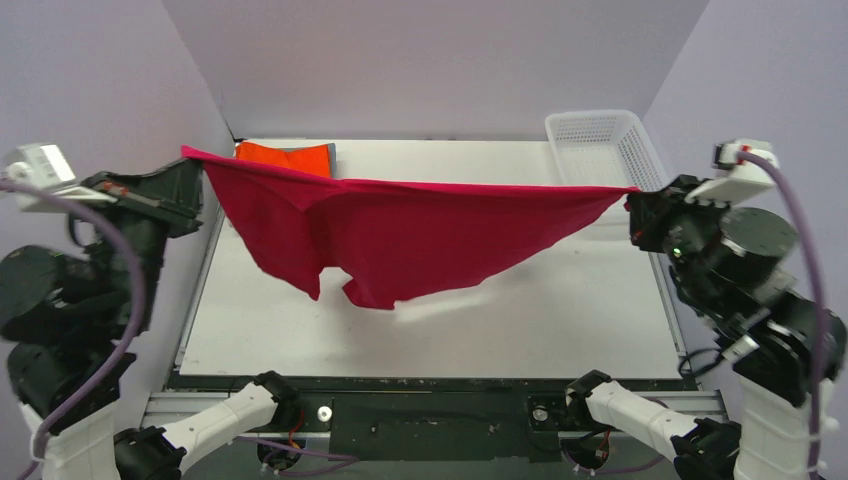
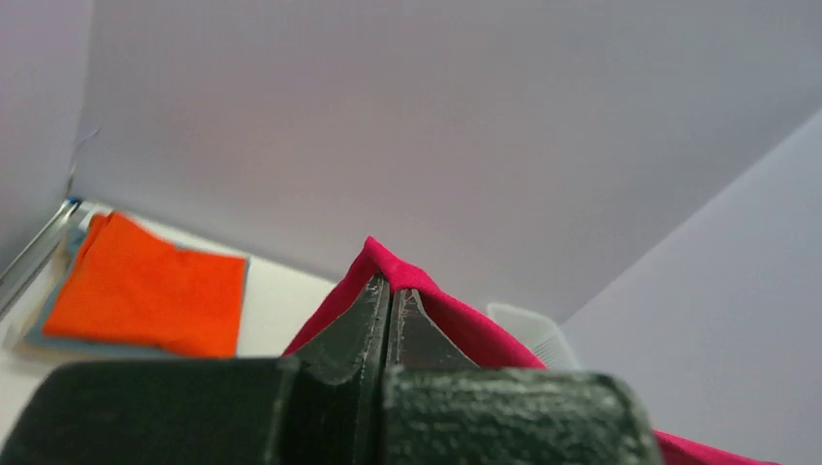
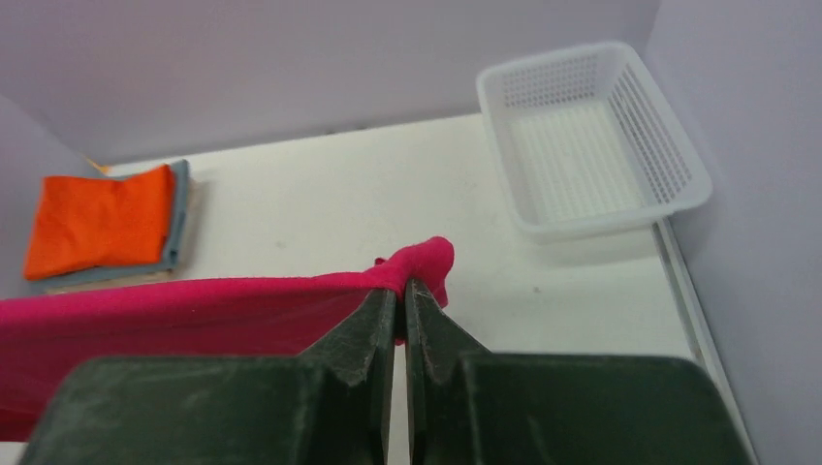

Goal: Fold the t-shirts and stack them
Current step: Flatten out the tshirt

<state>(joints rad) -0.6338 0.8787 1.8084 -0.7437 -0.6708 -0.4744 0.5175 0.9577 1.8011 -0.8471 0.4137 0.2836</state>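
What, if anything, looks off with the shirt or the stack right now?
The crimson t-shirt is stretched taut along its top edge between the left gripper and right gripper, but it hangs lopsided: the cloth bunches and sags lowest left of centre. The orange t-shirt lies neatly on the grey-blue t-shirt.

A stack of folded t-shirts (image 1: 285, 157), orange uppermost, is set on the white table (image 1: 500, 320) at eleven o'clock, and a white mesh basket (image 1: 600, 150) at one o'clock.
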